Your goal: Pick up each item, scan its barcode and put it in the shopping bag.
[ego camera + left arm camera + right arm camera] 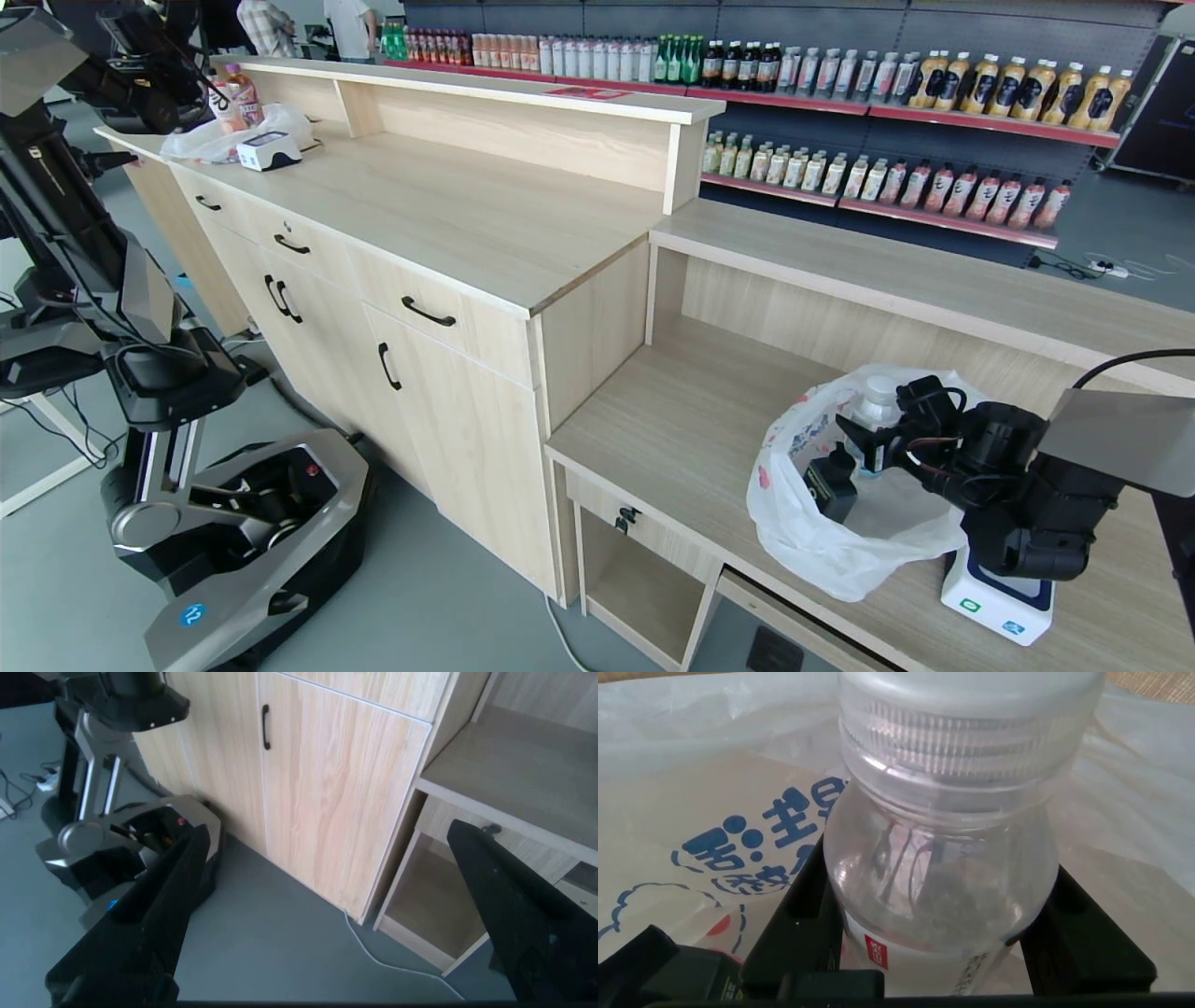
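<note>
Gripping the clear bottle [943, 859] over the shopping bag [812, 537], the right end effector [864, 441] could drop it on the slack rim, toppling it onto the counter [672, 420].

The bottle's [878, 397] lower part is hidden inside the shopping bag [822, 551], and the right arm [1027, 523] covers part of the scanner [994, 607].
</note>
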Controlling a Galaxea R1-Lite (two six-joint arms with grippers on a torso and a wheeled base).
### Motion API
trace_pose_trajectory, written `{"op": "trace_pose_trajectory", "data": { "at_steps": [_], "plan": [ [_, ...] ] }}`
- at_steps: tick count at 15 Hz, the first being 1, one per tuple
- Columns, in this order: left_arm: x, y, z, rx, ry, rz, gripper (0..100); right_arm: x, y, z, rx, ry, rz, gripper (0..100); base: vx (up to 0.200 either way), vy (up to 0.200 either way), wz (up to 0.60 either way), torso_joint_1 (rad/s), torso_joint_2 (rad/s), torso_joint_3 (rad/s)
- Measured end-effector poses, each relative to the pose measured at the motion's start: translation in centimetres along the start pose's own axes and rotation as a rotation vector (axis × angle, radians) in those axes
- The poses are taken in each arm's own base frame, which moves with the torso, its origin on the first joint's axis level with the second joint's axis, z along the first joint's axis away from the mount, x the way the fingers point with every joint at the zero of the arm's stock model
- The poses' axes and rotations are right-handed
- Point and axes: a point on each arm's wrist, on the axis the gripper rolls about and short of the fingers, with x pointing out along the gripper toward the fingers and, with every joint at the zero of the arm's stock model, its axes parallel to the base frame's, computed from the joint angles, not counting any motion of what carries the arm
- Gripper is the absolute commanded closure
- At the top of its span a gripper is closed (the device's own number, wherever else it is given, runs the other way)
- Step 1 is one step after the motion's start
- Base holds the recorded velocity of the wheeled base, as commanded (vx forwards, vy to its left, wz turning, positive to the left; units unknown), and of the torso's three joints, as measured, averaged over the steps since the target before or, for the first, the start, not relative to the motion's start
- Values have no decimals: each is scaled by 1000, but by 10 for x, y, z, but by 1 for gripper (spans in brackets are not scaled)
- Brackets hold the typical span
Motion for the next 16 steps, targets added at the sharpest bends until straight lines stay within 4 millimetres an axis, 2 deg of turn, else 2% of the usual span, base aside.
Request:
{"op": "trace_pose_trajectory", "data": {
  "at_steps": [1,8,16],
  "plan": [
    [0,0,0,0,0,0,0,0,0,0,0,1,0,0,0,0,0,0,0,0],
    [0,0,0,0,0,0,0,-2,-5,7,-2,-12,2,0,0,0,0,0,0,0],
    [0,0,0,0,0,0,0,-18,-19,55,-40,-80,95,0,0,0,0,0,0,0]
  ]
}}
